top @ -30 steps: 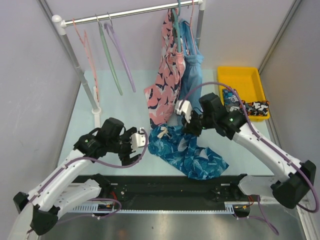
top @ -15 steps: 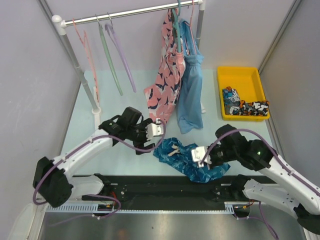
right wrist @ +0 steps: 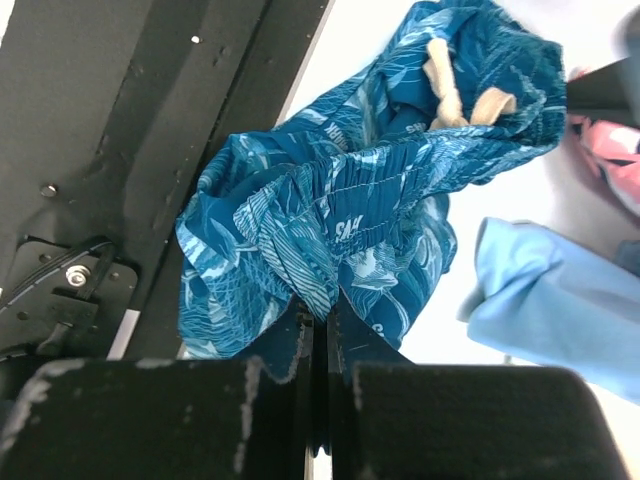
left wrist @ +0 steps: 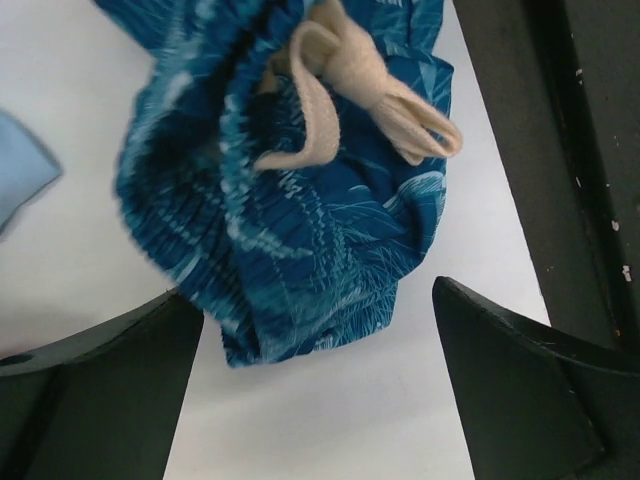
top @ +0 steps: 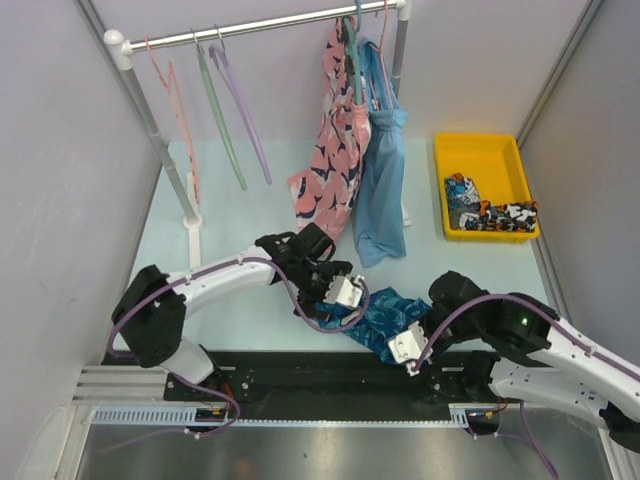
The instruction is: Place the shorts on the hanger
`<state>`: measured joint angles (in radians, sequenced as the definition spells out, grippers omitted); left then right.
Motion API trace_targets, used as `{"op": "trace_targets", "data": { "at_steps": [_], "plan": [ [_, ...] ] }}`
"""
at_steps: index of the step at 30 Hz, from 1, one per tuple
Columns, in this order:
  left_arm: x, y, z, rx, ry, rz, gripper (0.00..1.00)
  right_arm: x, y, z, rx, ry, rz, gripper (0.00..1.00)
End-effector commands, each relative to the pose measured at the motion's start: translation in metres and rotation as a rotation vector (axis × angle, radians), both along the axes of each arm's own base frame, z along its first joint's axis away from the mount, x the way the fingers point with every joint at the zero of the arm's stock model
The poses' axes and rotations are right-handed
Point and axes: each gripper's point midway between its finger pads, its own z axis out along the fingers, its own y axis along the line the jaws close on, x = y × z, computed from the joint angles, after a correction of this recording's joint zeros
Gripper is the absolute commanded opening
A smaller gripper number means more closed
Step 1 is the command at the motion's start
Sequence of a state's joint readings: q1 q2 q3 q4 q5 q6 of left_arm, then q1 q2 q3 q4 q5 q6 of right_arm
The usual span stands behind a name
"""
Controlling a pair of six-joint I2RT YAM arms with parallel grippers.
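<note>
Pinching the shorts (right wrist: 350, 220) — right jaws clamped, left jaws spread

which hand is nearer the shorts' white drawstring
Left. The left hand hangs open just above the drawstring; the right hand pinches the shorts at the opposite end.

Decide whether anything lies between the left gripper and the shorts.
Nothing visible does. In the left wrist view the shorts and their drawstring lie uncovered on the table, directly in front of the open left gripper. The right gripper is clamped on another fold of them.
</note>
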<state>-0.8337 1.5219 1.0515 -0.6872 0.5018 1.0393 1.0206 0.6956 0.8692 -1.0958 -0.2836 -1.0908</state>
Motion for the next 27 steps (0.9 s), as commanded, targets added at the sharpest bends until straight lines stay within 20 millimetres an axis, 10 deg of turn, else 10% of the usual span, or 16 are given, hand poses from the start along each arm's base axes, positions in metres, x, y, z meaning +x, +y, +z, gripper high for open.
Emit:
{"op": "trace_targets", "data": {
  "at_steps": [1,5,8,10,19,27],
  "plan": [
    [-0.003,-0.006,-0.011,0.005,0.001,-0.096,0.99,0.002,-0.007,0.005,-0.003,-0.066,0.006,0.0],
    [-0.014,0.002,-0.018,0.045,0.072,-0.063,0.86,0.003,-0.011,0.014,0.033,-0.104,-0.019,0.0],
    [-0.023,0.018,-0.011,0.069,0.093,-0.001,0.47,0.005,-0.011,0.02,0.078,-0.104,-0.072,0.0],
    [-0.022,0.02,0.008,0.023,0.097,0.096,0.01,0.01,-0.013,0.029,0.136,-0.097,-0.163,0.0],
    [-0.024,0.046,0.169,-0.298,-0.014,0.407,0.0,0.084,-0.002,0.133,0.635,-0.171,-0.666,0.0],
    [0.015,0.101,0.296,-0.358,-0.435,0.595,0.0,0.133,0.02,0.308,1.064,-0.392,-0.678,0.0]
  ]
}}
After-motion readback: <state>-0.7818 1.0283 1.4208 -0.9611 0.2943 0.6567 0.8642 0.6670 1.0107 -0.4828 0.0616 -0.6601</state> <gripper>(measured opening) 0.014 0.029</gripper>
